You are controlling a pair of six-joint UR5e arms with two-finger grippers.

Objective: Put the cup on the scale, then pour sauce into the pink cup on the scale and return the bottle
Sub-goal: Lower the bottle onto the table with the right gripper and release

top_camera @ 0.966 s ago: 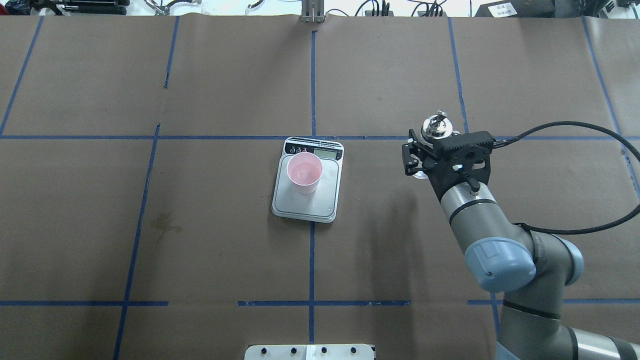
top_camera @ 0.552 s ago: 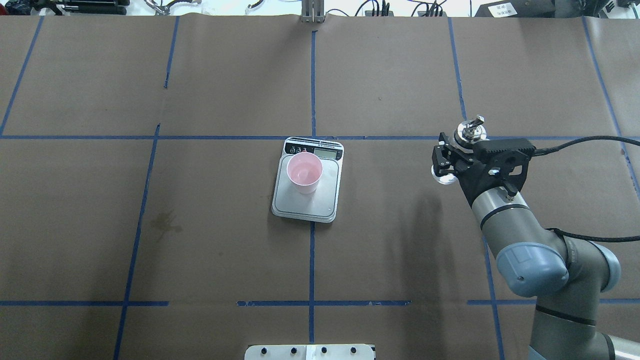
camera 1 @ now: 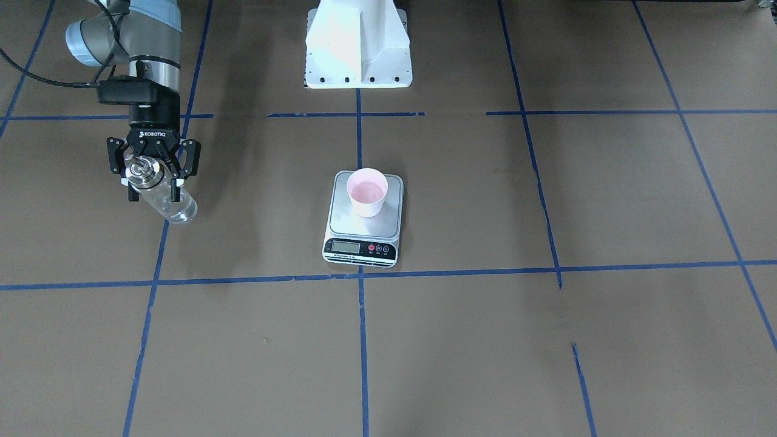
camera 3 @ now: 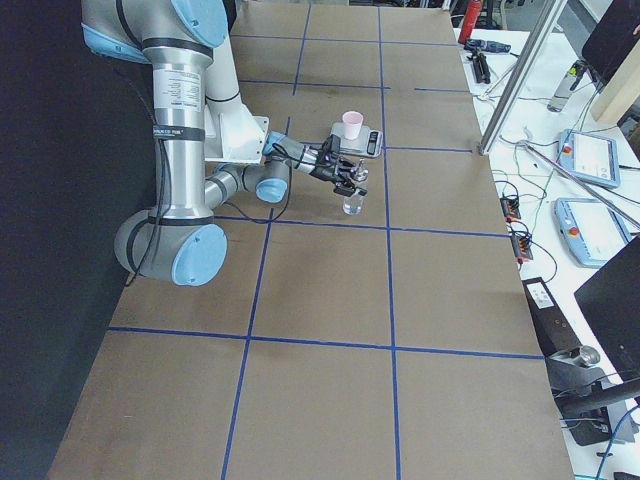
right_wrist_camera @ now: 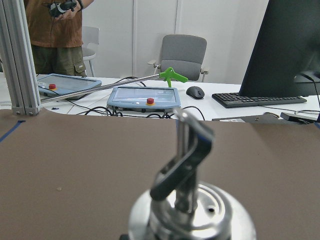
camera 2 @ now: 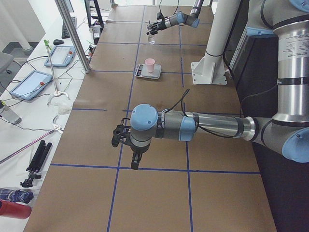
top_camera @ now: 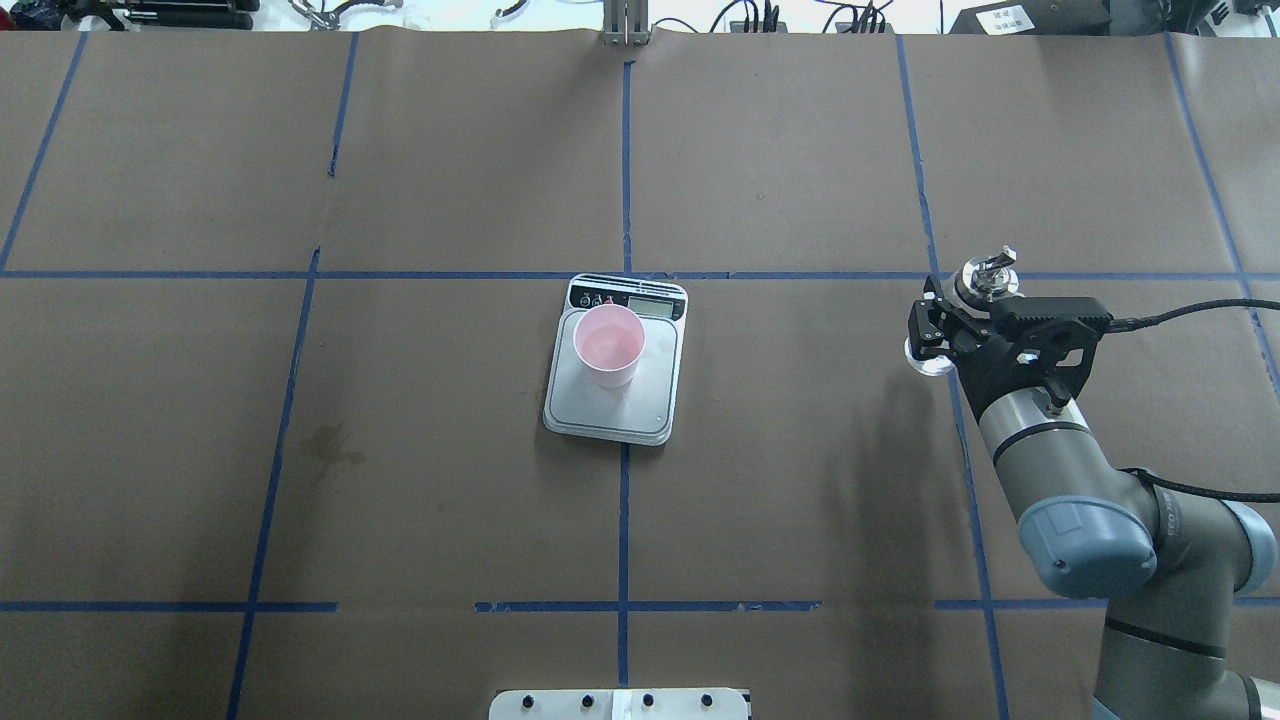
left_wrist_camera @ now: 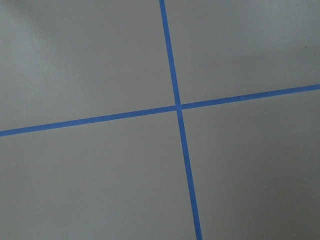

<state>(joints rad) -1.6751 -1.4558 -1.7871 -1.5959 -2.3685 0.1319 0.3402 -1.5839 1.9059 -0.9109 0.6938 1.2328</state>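
One second's travel: right fingers [top_camera: 918, 322], clamped on the bottle [camera 1: 170, 206], moved further to 3 o'clock from scale [top_camera: 640, 410] and cup [top_camera: 608, 345]. We judge pour done, return underway. Left fingers [camera 2: 117, 137]: cannot tell.

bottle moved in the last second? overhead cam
Yes. The bottle, shut in the right tool, has gone rightward in the overhead view. It has moved away from the scale and crossed from left to right of the blue tape line.

Pink cup [top_camera: 609, 345] upright on steel scale [top_camera: 640, 405] at the counter [top_camera: 800, 150] centre; clear glass bottle [camera 1: 173, 206] tilted in right gripper [camera 1: 154, 185], toward counter's right edge.
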